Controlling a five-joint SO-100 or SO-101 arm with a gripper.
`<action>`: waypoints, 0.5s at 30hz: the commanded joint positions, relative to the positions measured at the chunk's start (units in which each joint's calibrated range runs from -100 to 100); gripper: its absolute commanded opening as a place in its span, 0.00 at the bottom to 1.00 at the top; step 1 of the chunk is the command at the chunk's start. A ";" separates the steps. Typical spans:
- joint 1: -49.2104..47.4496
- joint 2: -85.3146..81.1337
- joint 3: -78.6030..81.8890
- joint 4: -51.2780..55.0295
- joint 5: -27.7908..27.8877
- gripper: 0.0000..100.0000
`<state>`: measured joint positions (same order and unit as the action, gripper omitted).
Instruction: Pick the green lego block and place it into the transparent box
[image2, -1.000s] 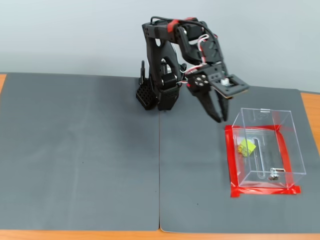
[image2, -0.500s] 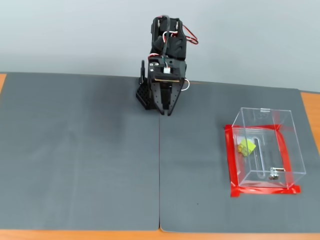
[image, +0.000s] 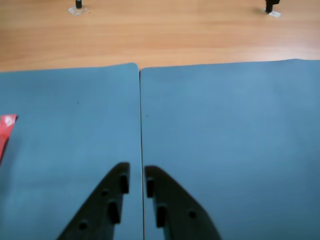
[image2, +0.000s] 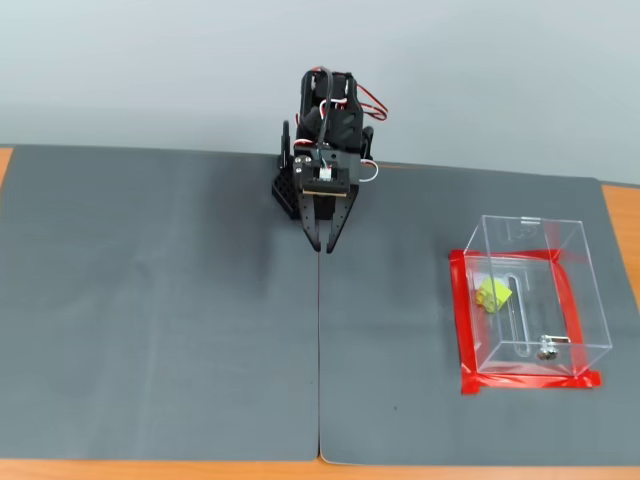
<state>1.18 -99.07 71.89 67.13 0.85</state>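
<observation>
Seam (image2: 319, 360) between the two grey mats (image2: 160, 300) is my landmark: my claw (image2: 322, 245) hangs empty right over its far end, close to my own base, fingers (image: 107, 200) nearly together with only a thin gap, one either side of that line in the wrist view. Well off to the right of the seam in the fixed view stands the transparent box (image2: 575, 290), framed by red tape (image2: 458, 320). Inside it the green lego block (image2: 494, 293) lies on the floor, near the wall facing the seam.
</observation>
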 joint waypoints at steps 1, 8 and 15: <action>-0.84 -0.26 3.60 -1.24 0.27 0.04; -3.75 -0.26 14.45 -9.32 0.32 0.04; -4.57 -0.34 18.61 -8.71 0.32 0.04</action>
<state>-3.61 -99.24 89.58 59.06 1.00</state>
